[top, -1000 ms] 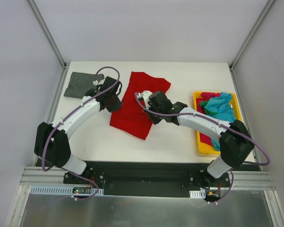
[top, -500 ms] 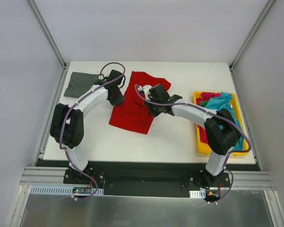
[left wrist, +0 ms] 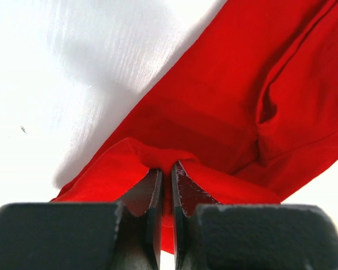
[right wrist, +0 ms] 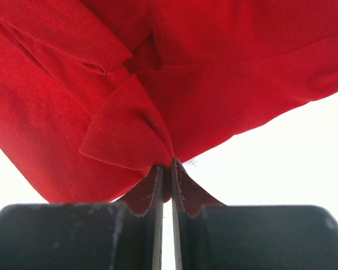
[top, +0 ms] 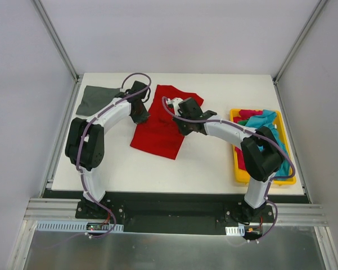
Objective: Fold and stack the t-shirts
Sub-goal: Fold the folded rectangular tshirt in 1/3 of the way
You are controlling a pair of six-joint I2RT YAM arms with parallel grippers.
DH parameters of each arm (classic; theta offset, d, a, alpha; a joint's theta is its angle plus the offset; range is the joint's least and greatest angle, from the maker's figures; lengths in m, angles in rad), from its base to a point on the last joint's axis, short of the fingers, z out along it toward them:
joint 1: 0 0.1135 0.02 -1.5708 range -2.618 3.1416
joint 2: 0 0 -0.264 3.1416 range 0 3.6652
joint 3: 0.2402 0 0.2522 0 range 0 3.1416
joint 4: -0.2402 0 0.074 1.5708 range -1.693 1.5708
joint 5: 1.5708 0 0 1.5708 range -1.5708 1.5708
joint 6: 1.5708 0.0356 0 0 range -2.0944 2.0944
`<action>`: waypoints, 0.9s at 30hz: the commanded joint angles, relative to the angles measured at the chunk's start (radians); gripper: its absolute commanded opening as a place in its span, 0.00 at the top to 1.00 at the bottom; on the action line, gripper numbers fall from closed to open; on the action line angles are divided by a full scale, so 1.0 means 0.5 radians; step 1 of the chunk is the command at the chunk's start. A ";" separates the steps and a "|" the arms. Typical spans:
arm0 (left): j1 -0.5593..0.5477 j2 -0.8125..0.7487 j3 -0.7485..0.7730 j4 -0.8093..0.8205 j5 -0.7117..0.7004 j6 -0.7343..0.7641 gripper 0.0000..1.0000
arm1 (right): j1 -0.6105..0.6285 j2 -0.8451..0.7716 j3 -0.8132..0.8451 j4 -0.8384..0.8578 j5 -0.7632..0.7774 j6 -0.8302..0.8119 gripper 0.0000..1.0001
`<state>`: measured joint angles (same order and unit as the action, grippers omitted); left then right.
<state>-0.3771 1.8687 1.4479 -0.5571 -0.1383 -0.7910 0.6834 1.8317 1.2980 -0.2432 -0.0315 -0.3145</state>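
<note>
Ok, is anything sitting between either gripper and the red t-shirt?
Nothing visible. The left gripper and right gripper are each shut on a fold of the red t-shirt, with the cloth pinched directly between the jaws.

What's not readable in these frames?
Top view: left tool and right tool grip spots on the red shirt, under the left arm and right arm.
Top view: shirt count in the yellow tray; the right arm covers part of it.
Wrist views: red shirt's outline, cut by frame edges.
</note>
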 commanded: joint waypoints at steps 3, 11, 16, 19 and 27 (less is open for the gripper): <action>0.039 0.036 0.083 -0.009 -0.030 0.072 0.96 | -0.017 -0.049 0.064 -0.029 0.115 0.062 0.91; 0.045 0.159 0.163 -0.009 0.022 0.109 0.89 | -0.020 0.061 0.150 -0.136 0.186 0.077 0.88; 0.064 0.171 0.200 -0.012 -0.088 0.103 0.67 | -0.041 0.138 0.260 -0.158 0.290 0.095 0.58; 0.094 0.116 0.298 -0.024 -0.153 0.164 0.04 | -0.078 0.196 0.474 -0.335 0.421 0.107 0.29; 0.104 -0.530 -0.078 -0.036 -0.263 0.146 0.01 | -0.035 -0.257 0.197 -0.251 -0.006 0.193 0.04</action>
<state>-0.3252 1.8275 1.5196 -0.5526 -0.2077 -0.7162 0.6418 1.8786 1.4944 -0.4072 0.1333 -0.2588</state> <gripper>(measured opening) 0.987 0.957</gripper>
